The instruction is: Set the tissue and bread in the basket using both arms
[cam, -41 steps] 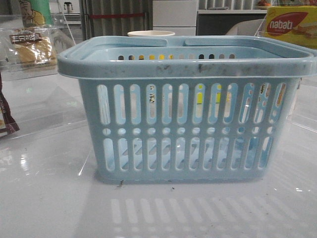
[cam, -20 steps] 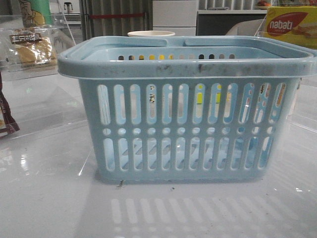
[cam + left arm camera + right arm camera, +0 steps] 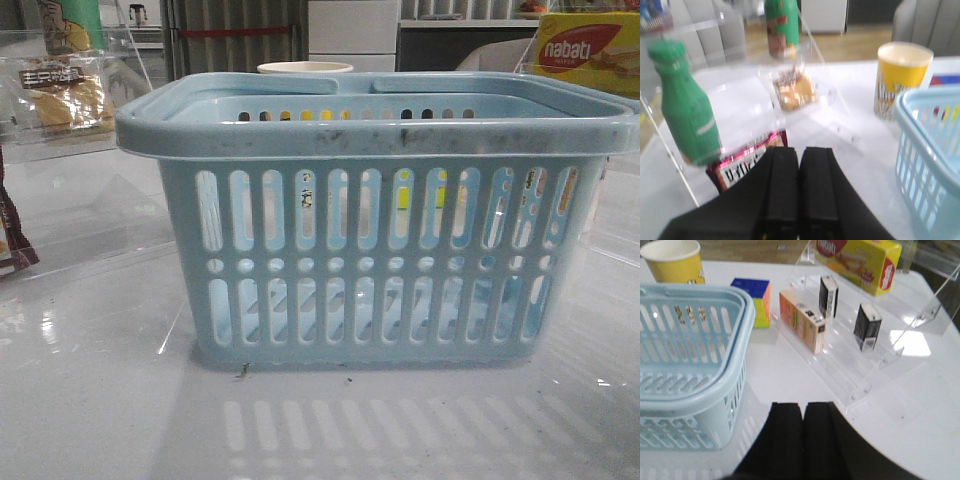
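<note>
Basket (image 3: 380, 230), light blue and slotted, fills the middle of the front view, standing upright on the white bench (image 3: 100, 400) with its handles folded down on the scuffed rim. The bread (image 3: 62, 100), golden-brown in a clear wrapper with a black label, sits on a clear acrylic stand (image 3: 90, 150) toward the bench's far left corner, well apart from the basket; the left wrist view shows it on that stand beyond a green bottle (image 3: 685, 105). The left claw (image 3: 799, 185) is clenched with its black fingers pressed together and nothing between them, hanging over a dark packet (image 3: 745, 160) with a red-edged label. The right claw (image 3: 802, 435) is likewise clenched and holds nothing, beside the basket's right wall. Ahead of it a clear tiered stand (image 3: 880, 360) carries two small blackish packs with pale patches, the tissue (image 3: 867, 326) and a second like it (image 3: 828, 295), upright and apart, plus an orange carton (image 3: 802, 320). A yellow cup (image 3: 676, 260), a coloured cube (image 3: 754, 300) and a yellow nabati box (image 3: 865, 260) stand toward the far edge.
</note>
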{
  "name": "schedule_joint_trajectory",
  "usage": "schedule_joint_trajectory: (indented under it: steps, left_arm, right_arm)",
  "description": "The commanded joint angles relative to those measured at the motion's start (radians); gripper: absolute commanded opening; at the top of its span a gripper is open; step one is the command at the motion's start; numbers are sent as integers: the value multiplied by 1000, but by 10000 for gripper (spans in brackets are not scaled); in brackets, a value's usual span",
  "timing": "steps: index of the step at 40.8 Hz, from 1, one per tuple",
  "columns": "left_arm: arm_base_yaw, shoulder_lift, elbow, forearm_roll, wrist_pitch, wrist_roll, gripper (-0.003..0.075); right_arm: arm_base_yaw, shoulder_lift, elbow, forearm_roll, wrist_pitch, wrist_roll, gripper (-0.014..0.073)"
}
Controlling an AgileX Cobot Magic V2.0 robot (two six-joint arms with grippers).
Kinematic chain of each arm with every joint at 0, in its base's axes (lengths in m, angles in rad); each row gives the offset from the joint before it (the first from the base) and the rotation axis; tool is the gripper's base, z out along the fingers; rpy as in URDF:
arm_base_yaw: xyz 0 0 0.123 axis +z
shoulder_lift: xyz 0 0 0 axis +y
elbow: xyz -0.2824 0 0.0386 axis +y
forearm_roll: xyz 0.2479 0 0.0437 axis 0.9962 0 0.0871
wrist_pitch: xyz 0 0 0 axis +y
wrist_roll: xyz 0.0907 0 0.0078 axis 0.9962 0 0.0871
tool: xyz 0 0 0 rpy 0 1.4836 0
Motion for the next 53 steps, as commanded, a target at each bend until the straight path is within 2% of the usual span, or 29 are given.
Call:
schedule_joint_trajectory:
  steps: [1, 12, 14, 17, 21, 23, 25, 35, 44, 53]
  left_arm:
    - [-10, 56, -12, -10, -57, -4, 92]
    - [-10, 175, 22, -14, -41, -6, 92]
    - [-10, 191, 22, -14, -48, -6, 100]
    - [-10, 212, 22, -14, -66, -6, 171]
    - [-10, 234, 22, -14, -91, -6, 347]
    - [-10, 244, 22, -14, -103, -6, 423]
    - [-10, 252, 22, -14, -114, -6, 467]
    - [-10, 252, 22, -14, -125, -6, 475]
    - [-10, 252, 22, -14, -125, -6, 475]
    - [-10, 252, 22, -14, -125, -6, 475]
  right_arm:
    - [-3, 56, -27, 1, -56, -4, 57]
    - [-3, 181, -8, 1, -51, -4, 61]
    - [-3, 200, -8, 1, -56, -4, 91]
    - [-3, 224, -8, 1, -63, -4, 199]
    - [-3, 258, -8, 1, -76, -4, 395]
    - [-3, 277, -8, 1, -90, -4, 466]
    - [-3, 294, -8, 1, -115, -4, 504]
    - [-90, 485, -123, 1, -166, 8, 507]
    - [-172, 712, -334, 1, -132, 8, 507]
    - [-202, 946, -564, -46, -64, 7, 507]
